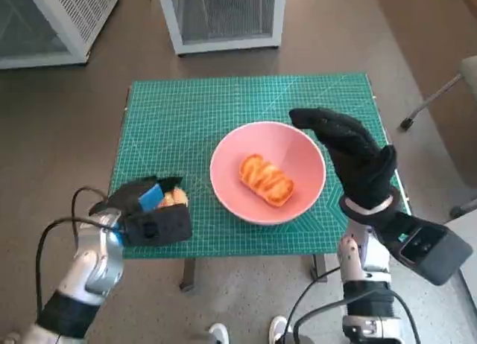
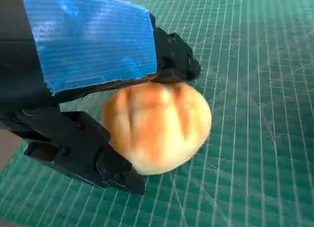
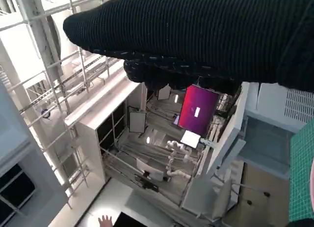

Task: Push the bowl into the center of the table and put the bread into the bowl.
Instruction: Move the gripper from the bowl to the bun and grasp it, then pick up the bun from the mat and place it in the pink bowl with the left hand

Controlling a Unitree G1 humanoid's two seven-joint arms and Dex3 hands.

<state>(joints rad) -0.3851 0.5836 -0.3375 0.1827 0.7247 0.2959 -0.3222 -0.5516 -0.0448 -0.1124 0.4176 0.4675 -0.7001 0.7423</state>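
Note:
A pink bowl (image 1: 268, 173) sits right of the middle of the green mat (image 1: 186, 113), with a golden twisted pastry (image 1: 266, 179) lying inside it. My left hand (image 1: 153, 210) is at the table's near left corner and grips a round bread roll (image 1: 173, 199). In the left wrist view the roll (image 2: 157, 126) sits low over the mat between the black fingers (image 2: 88, 156), under the blue-taped back (image 2: 88, 35). My gloved right hand (image 1: 350, 154) is raised beside the bowl's right rim, fingers stretched out, holding nothing. The glove (image 3: 196, 35) shows in the right wrist view.
White mesh-fronted cabinets (image 1: 223, 16) stand beyond the table's far edge. A chair's wheeled base (image 1: 425, 106) is on the floor to the right. Shoe tips (image 1: 218, 333) show below the near edge. The right wrist view looks off into the room, with a person's hand (image 3: 104, 220) showing.

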